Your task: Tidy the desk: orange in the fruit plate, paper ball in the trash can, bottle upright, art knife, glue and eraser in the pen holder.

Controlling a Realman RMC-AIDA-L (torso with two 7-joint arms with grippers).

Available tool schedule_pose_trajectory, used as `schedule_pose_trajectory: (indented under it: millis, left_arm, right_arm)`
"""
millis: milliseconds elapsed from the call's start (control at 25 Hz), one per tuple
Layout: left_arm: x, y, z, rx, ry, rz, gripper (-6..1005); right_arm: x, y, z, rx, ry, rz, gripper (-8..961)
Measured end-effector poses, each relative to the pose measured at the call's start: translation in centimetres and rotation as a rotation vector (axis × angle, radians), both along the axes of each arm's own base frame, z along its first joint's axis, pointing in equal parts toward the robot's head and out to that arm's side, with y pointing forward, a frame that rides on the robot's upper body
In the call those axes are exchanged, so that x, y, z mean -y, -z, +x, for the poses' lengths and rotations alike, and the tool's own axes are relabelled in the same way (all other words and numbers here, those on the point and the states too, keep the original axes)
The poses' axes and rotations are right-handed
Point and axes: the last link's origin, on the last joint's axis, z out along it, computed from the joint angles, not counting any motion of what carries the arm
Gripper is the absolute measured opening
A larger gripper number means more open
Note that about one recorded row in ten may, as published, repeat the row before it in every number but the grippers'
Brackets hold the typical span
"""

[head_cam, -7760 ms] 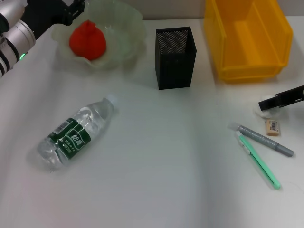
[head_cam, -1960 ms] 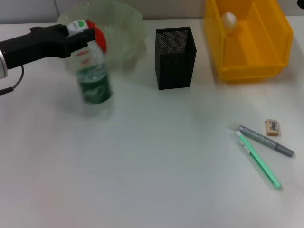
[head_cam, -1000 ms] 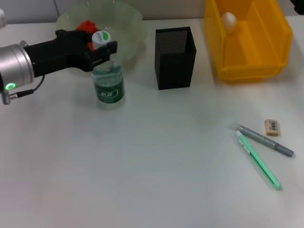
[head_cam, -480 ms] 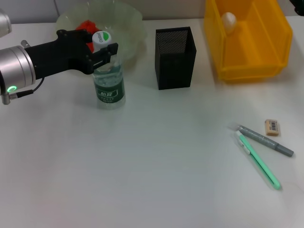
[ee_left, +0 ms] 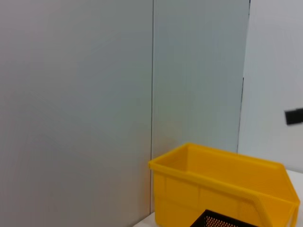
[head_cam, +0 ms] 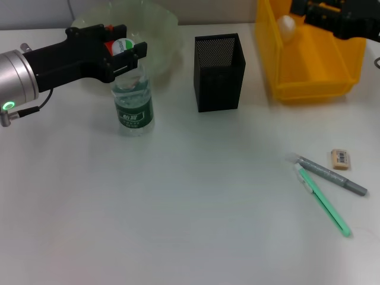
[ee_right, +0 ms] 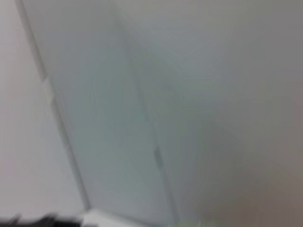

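The bottle (head_cam: 133, 98) stands upright on the white desk, in front of the fruit plate (head_cam: 155, 25). My left gripper (head_cam: 122, 44) is closed, with one black finger on each side of the white cap. Only a sliver of the orange (head_cam: 109, 43) shows behind the fingers. The paper ball (head_cam: 287, 25) lies in the yellow trash can (head_cam: 314, 71), which the left wrist view also shows as the trash can (ee_left: 222, 187). My right gripper (head_cam: 332, 15) hovers over the can's back edge. The eraser (head_cam: 340, 158), a grey glue pen (head_cam: 332, 176) and a green art knife (head_cam: 323, 200) lie at the right. The pen holder (head_cam: 219, 74) stands mid-desk.
The black mesh rim of the pen holder (ee_left: 222, 220) shows below the can in the left wrist view, with a grey wall behind. The right wrist view shows only blurred wall.
The paper ball went from the desk into the trash can. The bottle went from lying to upright, and the left fingers have closed on its top. The right gripper has come in over the can.
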Motion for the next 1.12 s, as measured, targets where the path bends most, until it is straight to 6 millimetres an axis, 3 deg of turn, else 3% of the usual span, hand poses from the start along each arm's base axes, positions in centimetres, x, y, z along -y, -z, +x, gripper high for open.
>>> schedule_pose_trajectory:
  millis: [240, 400, 640, 800, 1120]
  left_arm:
    - [0.0, -0.4, 0.4, 0.049, 0.003, 0.008, 530]
    - [0.0, -1.1, 0.8, 0.102, 0.010, 0.020, 528]
    - [-0.3, -2.7, 1.2, 0.158, 0.028, 0.051, 525]
    - [-0.4, -2.8, 1.2, 0.164, 0.024, 0.053, 523]
    - [-0.6, -2.9, 1.2, 0.170, 0.017, 0.057, 521]
  right_arm:
    - [1.5, -1.2, -2.6, 0.124, -0.031, -0.172, 610]
    - [2.0, -1.7, -3.3, 0.184, -0.018, -0.233, 610]
    - [2.3, -2.0, -4.3, 0.377, 0.177, -0.401, 609]
    - [2.1, -1.8, -4.3, 0.466, 0.287, -0.447, 609]
    - [2.0, 0.1, -3.8, 0.708, 0.515, -0.526, 608]
